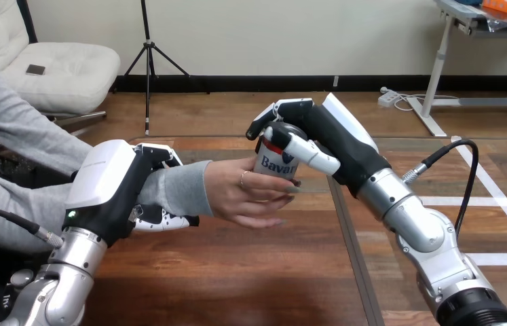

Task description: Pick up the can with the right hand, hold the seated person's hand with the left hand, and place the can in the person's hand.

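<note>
A white can with a red band and blue print stands upright in the person's hand, whose fingers wrap its lower part. My right hand is opening on the can from above and the right, thumb across its front. My left hand is shut on the person's forearm in its grey sleeve, just behind the wrist. The person reaches in from the left over the wooden table.
A dark seam runs down the table toward me, just right of the can. White tape lines mark the table's right part. My right forearm crosses the lower right; my left forearm rises at lower left.
</note>
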Available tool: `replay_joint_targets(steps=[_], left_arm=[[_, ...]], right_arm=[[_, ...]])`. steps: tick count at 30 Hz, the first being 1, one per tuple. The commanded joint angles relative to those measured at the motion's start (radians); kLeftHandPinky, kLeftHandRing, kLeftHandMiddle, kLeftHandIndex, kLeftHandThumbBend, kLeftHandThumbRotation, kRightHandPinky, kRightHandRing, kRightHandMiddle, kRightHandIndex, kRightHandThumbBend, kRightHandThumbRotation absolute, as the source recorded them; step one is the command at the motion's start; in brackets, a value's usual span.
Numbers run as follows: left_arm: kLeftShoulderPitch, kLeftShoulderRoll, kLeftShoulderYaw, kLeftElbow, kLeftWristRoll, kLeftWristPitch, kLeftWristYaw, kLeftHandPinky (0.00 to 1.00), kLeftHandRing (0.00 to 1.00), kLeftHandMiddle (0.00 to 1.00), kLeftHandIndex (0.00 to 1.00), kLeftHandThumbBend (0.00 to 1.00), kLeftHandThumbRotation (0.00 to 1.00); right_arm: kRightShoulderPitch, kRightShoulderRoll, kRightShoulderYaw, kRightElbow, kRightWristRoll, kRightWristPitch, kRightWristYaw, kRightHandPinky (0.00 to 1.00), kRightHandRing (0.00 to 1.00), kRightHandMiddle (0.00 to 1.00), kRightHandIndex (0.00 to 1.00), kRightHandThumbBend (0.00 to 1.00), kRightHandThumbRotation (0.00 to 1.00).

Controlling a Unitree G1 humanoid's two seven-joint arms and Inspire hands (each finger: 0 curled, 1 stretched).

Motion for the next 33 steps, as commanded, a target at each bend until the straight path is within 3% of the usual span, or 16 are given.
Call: replay_joint_targets(steps=[1,8,21,33], left_arm=[[-0.069,-0.016,0.022,-0.066,-0.021,-0.005,0.021,0.21,0.24,0.32,0.41,0.77,0.0],[-0.069,-0.015,0.02,-0.064,-0.018,-0.012,0.028,0.21,0.24,0.33,0.41,0.77,0.0],[-0.067,-0.016,0.02,-0.062,-0.023,-0.012,0.023,0.24,0.27,0.34,0.41,0.77,0.0],[-0.064,-0.014,0.02,-0.062,-0.023,-0.014,0.021,0.23,0.27,0.34,0.42,0.76,0.0]], right_arm=[[-0.033,0.011,-0.009,-0.045,0.043,0.019,0.052,0.5,0.59,0.64,0.67,1.0,1.0],[-0.025,0.018,-0.021,-0.068,0.092,0.068,0.099,0.62,0.7,0.75,0.79,1.0,1.0],[-0.013,0.03,-0.048,-0.085,0.158,0.097,0.143,0.79,0.84,0.88,0.93,1.0,1.0],[-0.002,0.042,-0.074,-0.082,0.216,0.086,0.153,0.84,0.88,0.93,0.98,1.0,1.0]])
